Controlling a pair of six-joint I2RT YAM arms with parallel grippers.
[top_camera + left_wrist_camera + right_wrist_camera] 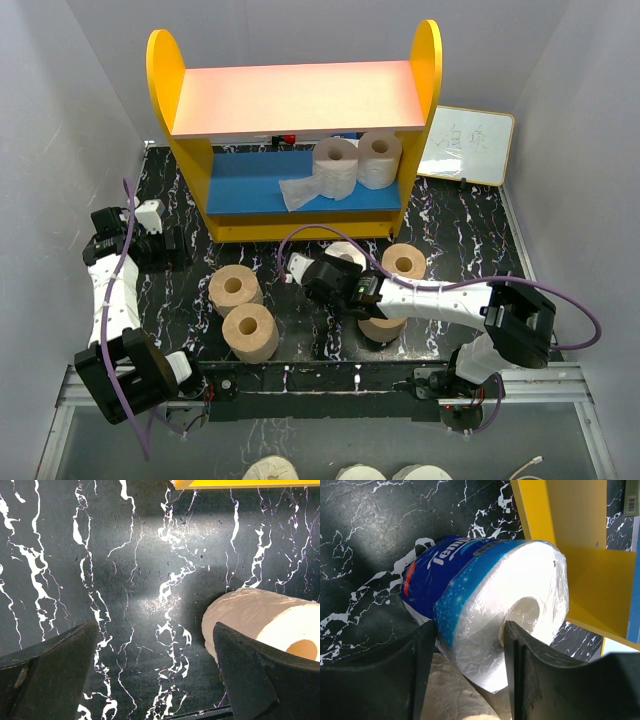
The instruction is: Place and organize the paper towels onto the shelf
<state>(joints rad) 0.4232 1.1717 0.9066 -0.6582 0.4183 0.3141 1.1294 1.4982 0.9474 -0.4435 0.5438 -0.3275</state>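
The shelf stands at the back, with two white rolls on the right of its blue lower board; one trails a loose sheet. My right gripper is shut on the blue-wrapped white roll. One finger is in its core and the other outside its wall, close to the shelf's yellow side. It also shows in the top view. Tan rolls lie on the table; another sits under the right arm. My left gripper is open and empty over the table, left of a tan roll.
A small whiteboard leans at the back right. White walls close in on both sides. The marble table top ends at a metal rail at the near edge. Pale round rolls lie below that rail.
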